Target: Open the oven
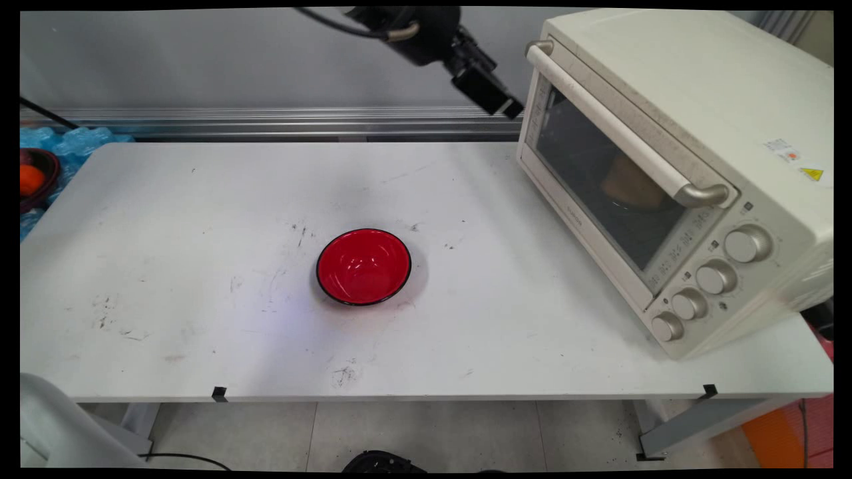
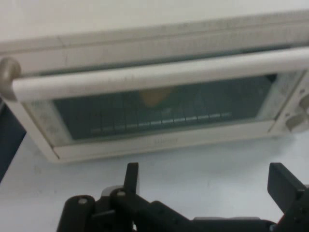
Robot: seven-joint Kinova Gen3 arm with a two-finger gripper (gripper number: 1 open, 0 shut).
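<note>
Far left, off the table (image 1: 200, 279), a dark bowl with something orange (image 1: 30, 178) sits on blue wrap; mid-table, a red bowl (image 1: 363, 266), upright, alone; up top the gripper (image 1: 496, 100) hangs in the air, fingers (image 2: 131, 176) spread wide, holding nothing, just beside the oven (image 1: 672, 166) handle (image 1: 619, 126); oven door closed, something tan showing behind the glass.

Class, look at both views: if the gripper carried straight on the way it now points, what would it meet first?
Most likely the toaster oven: the open gripper faces its closed glass door and handle, with nothing between. Exact contact point is uncertain.
</note>
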